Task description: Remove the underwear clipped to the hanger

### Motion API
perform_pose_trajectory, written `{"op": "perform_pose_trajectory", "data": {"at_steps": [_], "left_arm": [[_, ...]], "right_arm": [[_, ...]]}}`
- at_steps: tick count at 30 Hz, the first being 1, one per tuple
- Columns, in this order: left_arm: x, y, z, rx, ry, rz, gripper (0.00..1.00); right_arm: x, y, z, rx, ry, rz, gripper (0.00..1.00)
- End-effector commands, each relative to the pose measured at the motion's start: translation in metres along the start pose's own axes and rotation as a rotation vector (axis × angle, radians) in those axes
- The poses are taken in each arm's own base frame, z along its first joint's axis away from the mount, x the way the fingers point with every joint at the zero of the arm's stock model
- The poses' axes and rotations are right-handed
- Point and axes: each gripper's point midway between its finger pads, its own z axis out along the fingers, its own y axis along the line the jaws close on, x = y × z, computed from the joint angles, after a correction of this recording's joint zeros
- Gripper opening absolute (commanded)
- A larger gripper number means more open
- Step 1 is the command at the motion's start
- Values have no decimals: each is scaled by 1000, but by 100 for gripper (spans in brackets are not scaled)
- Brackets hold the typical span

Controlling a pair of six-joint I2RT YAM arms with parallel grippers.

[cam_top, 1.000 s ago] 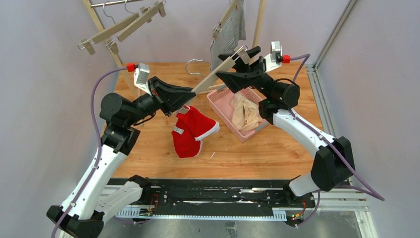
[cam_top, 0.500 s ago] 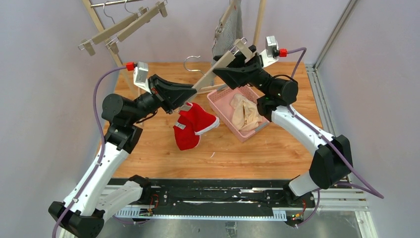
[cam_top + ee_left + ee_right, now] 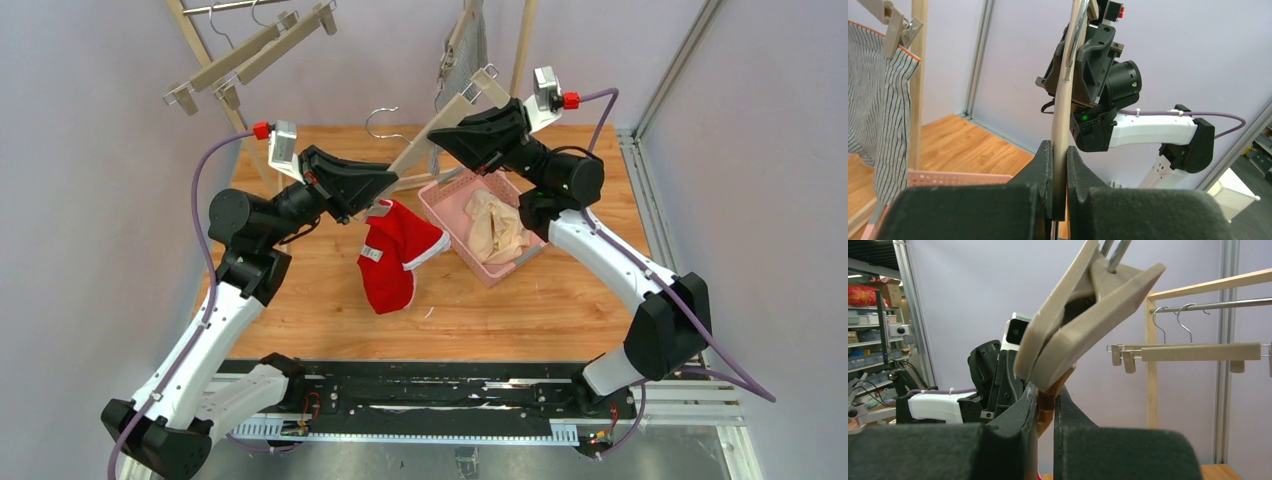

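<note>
A wooden clip hanger (image 3: 412, 158) is held slanting in the air between both arms. My left gripper (image 3: 385, 183) is shut on its lower end, with the bar (image 3: 1060, 125) pinched between the jaws. The red underwear (image 3: 397, 255) with white trim hangs from the clip there, its hem well above the table. My right gripper (image 3: 447, 140) is shut on the hanger's upper end, just below the bare clip (image 3: 1083, 325). Cream underwear (image 3: 497, 225) lies in the pink basket (image 3: 440, 200). Striped underwear (image 3: 878, 115) hangs clipped on another hanger at the back rack.
A wooden rack stands at the back, with empty clip hangers (image 3: 250, 50) at its left and a post (image 3: 522, 45) at its right. The same empty hangers (image 3: 1198, 351) show in the right wrist view. Purple walls close in both sides.
My right gripper has closed on the hanger's upper end. The hanger has risen a little, and the red underwear has swung slightly to the right.
</note>
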Motion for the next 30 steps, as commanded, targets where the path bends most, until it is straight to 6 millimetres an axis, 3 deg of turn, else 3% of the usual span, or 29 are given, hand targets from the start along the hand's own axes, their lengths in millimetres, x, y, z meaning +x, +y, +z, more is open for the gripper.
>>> {"op": "perform_pose_trajectory", "data": {"at_steps": [1, 3, 5, 9, 10, 14, 20, 25, 27, 30], "left_arm": [[-4, -9, 2, 43, -16, 3, 2], [-3, -6, 3, 34, -17, 4, 18], [-1, -4, 2, 28, -17, 15, 40], [5, -3, -1, 39, 6, 60, 65], [7, -2, -1, 36, 15, 74, 66], [15, 4, -8, -1, 67, 138, 68], [28, 30, -29, -168, 131, 225, 68], [33, 20, -35, -130, 145, 234, 67], [36, 20, -37, -130, 152, 230, 64], [41, 21, -39, -128, 159, 228, 49]], "right_arm": [[0, 9, 8, -64, 6, -67, 0], [1, 10, 7, -70, 3, -60, 0], [0, 13, 6, -80, 0, -55, 1], [-4, 21, 7, -97, 0, -50, 1], [-6, 23, 7, -101, -1, -48, 1], [-12, 30, 7, -102, 1, -58, 0], [-17, 40, 5, -100, 6, -64, 1], [-18, 40, 3, -87, 9, -76, 1], [-18, 40, 4, -87, 7, -77, 1], [-18, 39, 4, -83, 5, -74, 1]]}}
